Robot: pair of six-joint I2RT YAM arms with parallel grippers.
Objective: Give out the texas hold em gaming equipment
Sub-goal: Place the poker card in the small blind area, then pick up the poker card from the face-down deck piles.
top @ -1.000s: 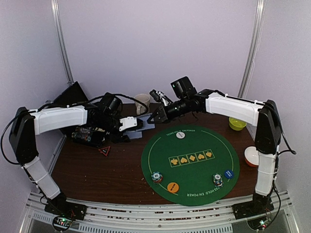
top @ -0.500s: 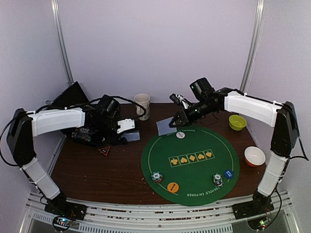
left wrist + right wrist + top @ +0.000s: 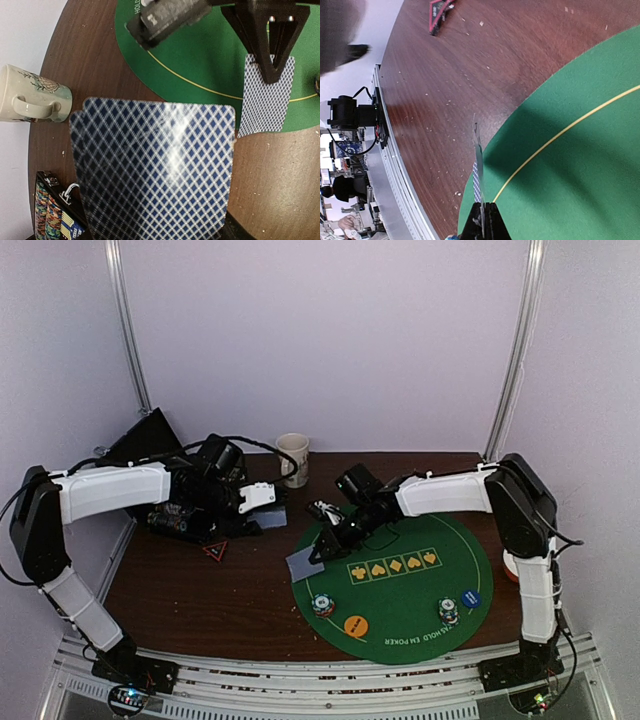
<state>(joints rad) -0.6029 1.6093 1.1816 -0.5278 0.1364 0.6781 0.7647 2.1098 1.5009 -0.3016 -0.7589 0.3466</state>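
Observation:
My left gripper (image 3: 266,508) is part open around a deck of blue-checked cards (image 3: 273,521) over the brown table; in the left wrist view the deck (image 3: 152,170) hides the fingers. My right gripper (image 3: 324,544) is shut on a single card (image 3: 305,564), held low at the left edge of the green poker mat (image 3: 420,635). The right wrist view shows that card edge-on (image 3: 478,170) in my shut right gripper (image 3: 484,220); it also shows in the left wrist view (image 3: 265,100). Two chip stacks (image 3: 322,605) (image 3: 448,611), an orange disc (image 3: 356,625) and a blue disc (image 3: 471,598) lie on the mat.
A beige mug (image 3: 292,458) stands at the back, also in the left wrist view (image 3: 32,95). A black chip case (image 3: 183,521) and a red triangle (image 3: 216,551) lie left of the mat. A white bowl (image 3: 512,566) is partly hidden behind the right arm.
My right arm has swung from the back of the table down to the mat's left edge, carrying the single card. The left arm with the deck has barely moved.

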